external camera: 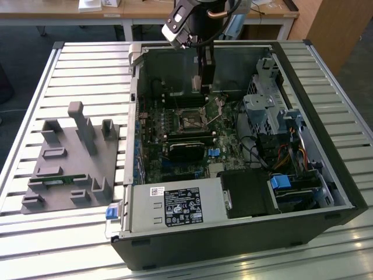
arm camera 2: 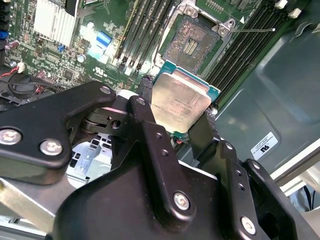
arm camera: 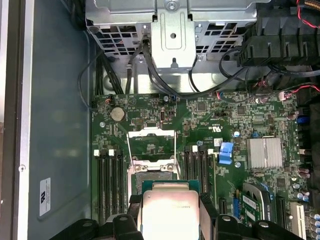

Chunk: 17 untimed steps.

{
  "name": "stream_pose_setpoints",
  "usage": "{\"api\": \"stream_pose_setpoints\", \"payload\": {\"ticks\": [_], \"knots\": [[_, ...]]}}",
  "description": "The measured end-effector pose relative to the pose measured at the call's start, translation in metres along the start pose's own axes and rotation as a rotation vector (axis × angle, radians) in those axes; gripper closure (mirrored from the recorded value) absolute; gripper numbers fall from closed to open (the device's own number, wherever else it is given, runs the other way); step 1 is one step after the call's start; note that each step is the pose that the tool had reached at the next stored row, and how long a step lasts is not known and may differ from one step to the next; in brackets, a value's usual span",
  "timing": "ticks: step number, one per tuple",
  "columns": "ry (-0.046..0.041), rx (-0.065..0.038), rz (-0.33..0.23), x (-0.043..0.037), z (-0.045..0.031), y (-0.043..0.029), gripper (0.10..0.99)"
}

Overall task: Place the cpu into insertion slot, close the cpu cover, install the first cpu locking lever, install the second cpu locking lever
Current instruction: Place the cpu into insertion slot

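Firmly in the pincer (arm camera: pixel 171 206), cpu (arm camera: pixel 171 217) with hidden side edges; insertion slot (arm camera: pixel 152 172) partly behind

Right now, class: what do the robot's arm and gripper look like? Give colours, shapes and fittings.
The matt black gripper is built of flat angular link plates joined by silver screws; its fingers are narrow black bars. The black arm carries a silver-grey box.
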State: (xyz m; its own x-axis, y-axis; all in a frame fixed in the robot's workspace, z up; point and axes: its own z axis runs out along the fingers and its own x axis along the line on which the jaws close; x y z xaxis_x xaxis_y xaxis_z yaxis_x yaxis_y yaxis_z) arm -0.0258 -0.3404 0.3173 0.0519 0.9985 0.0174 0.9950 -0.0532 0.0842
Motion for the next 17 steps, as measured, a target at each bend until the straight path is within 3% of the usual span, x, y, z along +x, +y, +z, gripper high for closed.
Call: {"api": "stream_pose_setpoints", "payload": {"ticks": [17], "knots": [[0.0001,0.000,0.000,-0.0001,0.0052,-0.0004,0.549]]}}
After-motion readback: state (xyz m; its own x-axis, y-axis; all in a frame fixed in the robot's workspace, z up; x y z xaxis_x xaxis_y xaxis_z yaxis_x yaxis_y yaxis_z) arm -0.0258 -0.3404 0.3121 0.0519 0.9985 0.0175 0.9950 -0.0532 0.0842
